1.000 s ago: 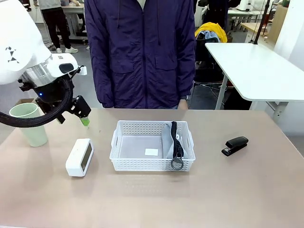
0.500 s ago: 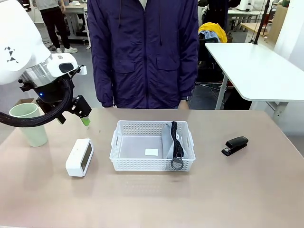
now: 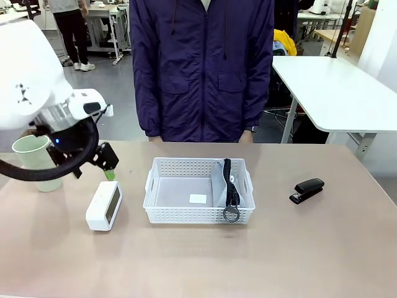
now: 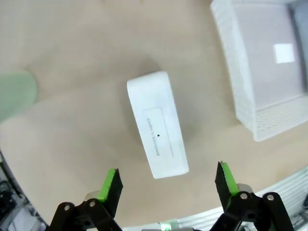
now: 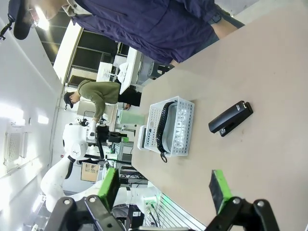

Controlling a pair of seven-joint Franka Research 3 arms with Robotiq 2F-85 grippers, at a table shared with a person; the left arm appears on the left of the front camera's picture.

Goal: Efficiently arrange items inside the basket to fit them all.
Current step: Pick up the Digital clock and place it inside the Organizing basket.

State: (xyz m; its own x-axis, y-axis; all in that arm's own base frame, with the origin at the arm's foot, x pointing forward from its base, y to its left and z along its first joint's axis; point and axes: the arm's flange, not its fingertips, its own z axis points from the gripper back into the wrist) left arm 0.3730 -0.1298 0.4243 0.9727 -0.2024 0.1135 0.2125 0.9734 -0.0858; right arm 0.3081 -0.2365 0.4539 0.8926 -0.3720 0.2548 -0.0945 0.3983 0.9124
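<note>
Jaws spread wide on both arms. Left gripper hovers over the white clock, left of the basket holding the pouch; right gripper hangs empty, stapler beyond.

A lab: a white worktable and cluttered benches behind.
</note>
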